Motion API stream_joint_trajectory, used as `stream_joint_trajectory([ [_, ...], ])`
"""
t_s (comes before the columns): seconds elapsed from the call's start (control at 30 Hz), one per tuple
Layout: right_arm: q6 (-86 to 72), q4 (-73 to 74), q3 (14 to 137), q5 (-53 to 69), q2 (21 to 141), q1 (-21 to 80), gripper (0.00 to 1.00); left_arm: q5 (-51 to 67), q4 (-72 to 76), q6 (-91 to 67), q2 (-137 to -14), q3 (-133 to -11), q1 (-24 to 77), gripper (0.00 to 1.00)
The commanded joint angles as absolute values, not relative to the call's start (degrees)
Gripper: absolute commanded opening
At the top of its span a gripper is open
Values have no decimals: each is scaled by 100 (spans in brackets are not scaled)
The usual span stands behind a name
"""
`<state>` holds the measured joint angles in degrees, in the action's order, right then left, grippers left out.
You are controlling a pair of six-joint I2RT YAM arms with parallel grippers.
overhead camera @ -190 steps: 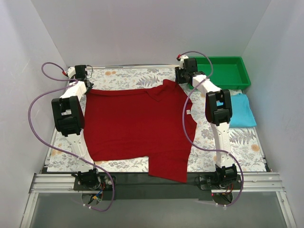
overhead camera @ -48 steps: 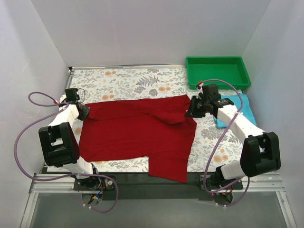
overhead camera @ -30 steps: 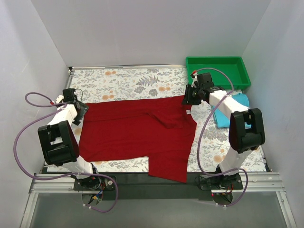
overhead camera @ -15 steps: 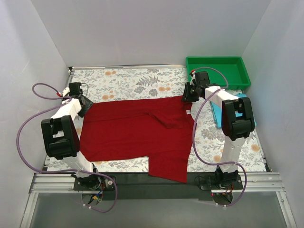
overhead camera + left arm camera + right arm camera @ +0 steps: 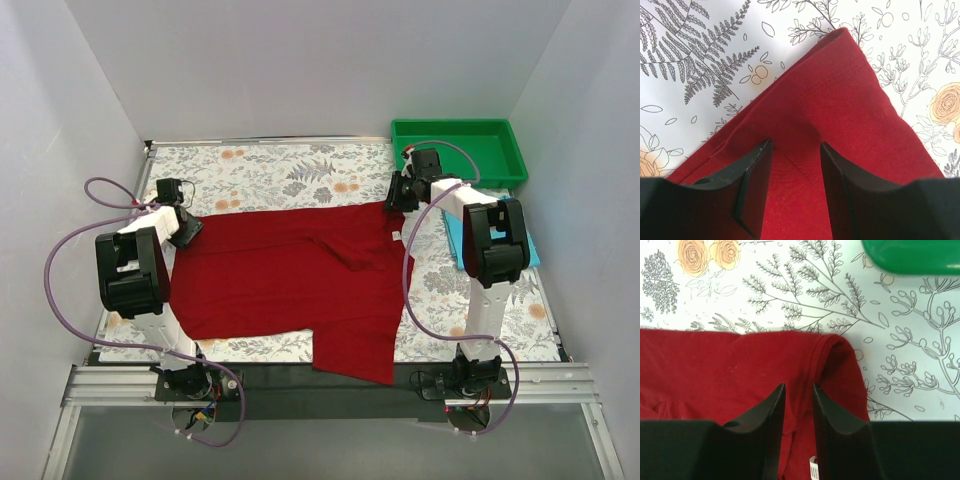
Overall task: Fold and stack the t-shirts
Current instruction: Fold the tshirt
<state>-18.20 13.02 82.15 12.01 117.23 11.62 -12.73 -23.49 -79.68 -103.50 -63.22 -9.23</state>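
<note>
The dark red t-shirt (image 5: pixel 290 270) lies spread on the table, its far part folded toward me. Its far left corner (image 5: pixel 850 95) sits under my left gripper (image 5: pixel 187 232). That gripper's (image 5: pixel 794 147) jaws are open and pressed on the cloth, which puckers between them. My right gripper (image 5: pixel 395 203) is at the shirt's far right corner (image 5: pixel 840 360). Its (image 5: pixel 798 390) jaws stand a narrow gap apart, astride a ridge of red cloth. The light blue t-shirt (image 5: pixel 525 245) lies folded at the right, partly hidden behind the right arm.
A green tray (image 5: pixel 460 124) stands at the far right corner, its rim (image 5: pixel 910 255) just beyond the right gripper. The floral tablecloth (image 5: pixel 280 170) covers the table. White walls close in on the left, far and right sides. One red sleeve hangs over the near edge.
Both grippers have gone back to the far edge of the folded red shirt, the left moving toward me onto its corner. The right jaws have narrowed and the left jaws have widened.
</note>
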Motion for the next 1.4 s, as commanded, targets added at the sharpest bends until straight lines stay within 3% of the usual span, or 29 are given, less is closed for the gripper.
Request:
stream_joint_trajectory([
  [0.0, -1942, 1055, 8534, 1178, 11874, 1107, 30, -1336, -2241, -7954, -10511, -6135, -941, 41],
  [0.27, -1986, 976, 8666, 1266, 12181, 1099, 27, -1371, -2197, -7963, -10582, -6038, -949, 41],
  [0.4, -1899, 976, 8631, 1082, 12103, 1011, 2, -1459, -2189, -7945, -10564, -6012, -949, 41],
  [0.87, -1679, 984, 8728, 1282, 11927, 589, 2, -1380, -2320, -7954, -10617, -6152, -1037, 44],
  [1.13, -1266, 1300, 8289, 1301, 10926, 887, 34, -1038, -2522, -7770, -10328, -6705, -826, 66],
  [1.27, -924, 1494, 7885, 925, 10005, 1405, 38, -993, -2610, -7743, -9897, -6882, -625, 76],
  [1.37, -467, 1687, 7569, 468, 9547, 2151, 38, -949, -2698, -7673, -9502, -6917, -423, 79],
])
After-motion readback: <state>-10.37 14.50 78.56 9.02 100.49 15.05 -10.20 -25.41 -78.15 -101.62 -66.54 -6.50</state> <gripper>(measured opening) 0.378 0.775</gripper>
